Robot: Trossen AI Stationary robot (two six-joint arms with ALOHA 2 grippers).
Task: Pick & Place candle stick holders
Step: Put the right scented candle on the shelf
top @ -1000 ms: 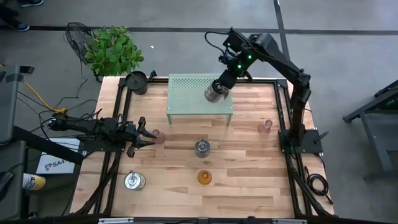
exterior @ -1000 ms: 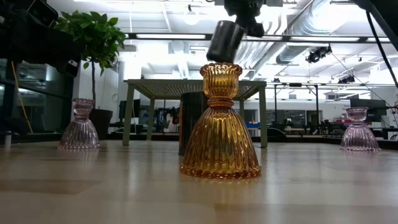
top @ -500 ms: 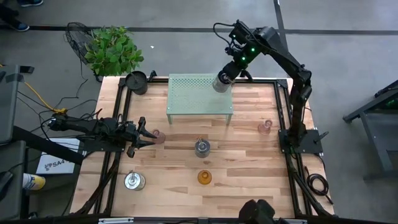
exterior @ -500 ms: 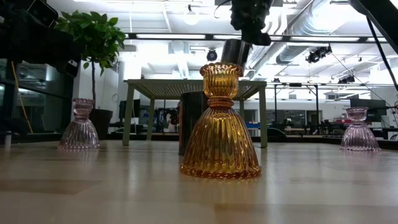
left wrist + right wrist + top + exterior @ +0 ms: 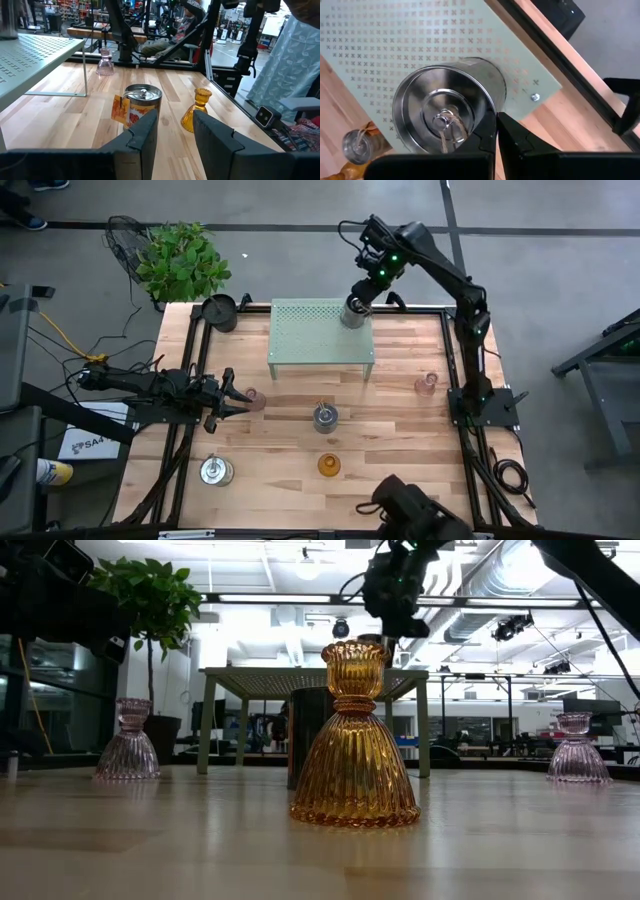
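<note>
My right gripper (image 5: 357,304) is shut on a silvery holder (image 5: 445,110) at the far right corner of the green perforated shelf (image 5: 310,330). My left gripper (image 5: 240,400) is open and empty at the table's left, beside a pink glass holder (image 5: 256,400). On the table stand a silvery holder (image 5: 325,417) at the middle, an amber holder (image 5: 329,465) near the front, a silvery holder (image 5: 215,470) at the front left and a second pink holder (image 5: 427,384) at the right. In the low view the amber holder (image 5: 355,740) hides the held one. My right gripper holds the silvery holder by its rim (image 5: 492,116), pinched with one finger (image 5: 482,137) inside the cup and one outside. The fingers come from above, pointing down. The holder stands upright over the shelf; whether its base rests on the shelf I cannot tell.
A black round pot (image 5: 220,310) and a green plant (image 5: 180,260) stand at the far left corner. Black frame rails (image 5: 455,370) run along the table's sides. A person's head (image 5: 410,510) shows at the near edge. Bare wood (image 5: 400,440) lies between the holders.
My right gripper has carried the silvery holder toward the table's far edge and down toward the shelf's far right corner. The holder, tilted at first, now stands upright. A person's head has come into view at the near edge.
</note>
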